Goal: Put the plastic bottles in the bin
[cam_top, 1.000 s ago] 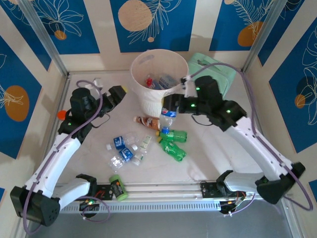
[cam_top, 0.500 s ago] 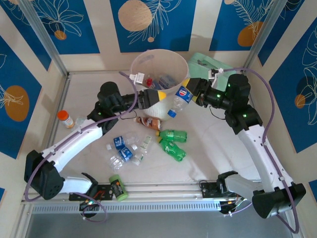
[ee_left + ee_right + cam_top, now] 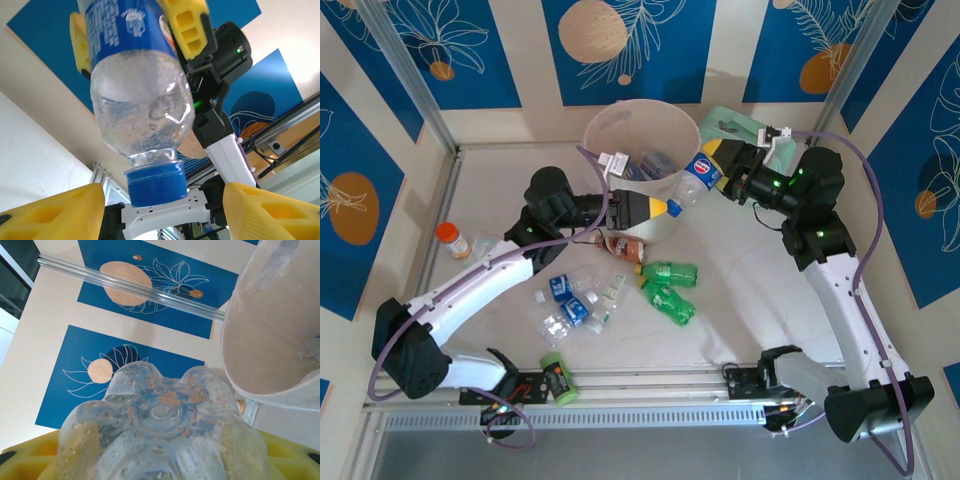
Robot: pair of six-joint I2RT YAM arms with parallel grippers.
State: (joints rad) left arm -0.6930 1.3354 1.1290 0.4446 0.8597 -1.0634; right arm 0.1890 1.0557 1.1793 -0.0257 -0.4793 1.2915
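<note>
My right gripper is shut on a clear bottle with a blue label, held tilted beside the bin's right wall, cap pointing down-left. The bottle's base sits between the yellow fingers in the right wrist view. My left gripper is open just under the blue cap, its fingers spread wide on either side and not touching it. Several bottles lie inside the bin. On the table lie a brownish bottle, two green ones, and clear ones.
The mint-green bag lies behind the right gripper. An orange-capped jar stands at the left of the table, and a light-green can lies by the near rail. The bin's pale wall is close on the right wrist's right side.
The right gripper has lifted the clear bottle up and to the right, next to the bin's rim. The left arm has swung in from the left to under the bottle's cap.
</note>
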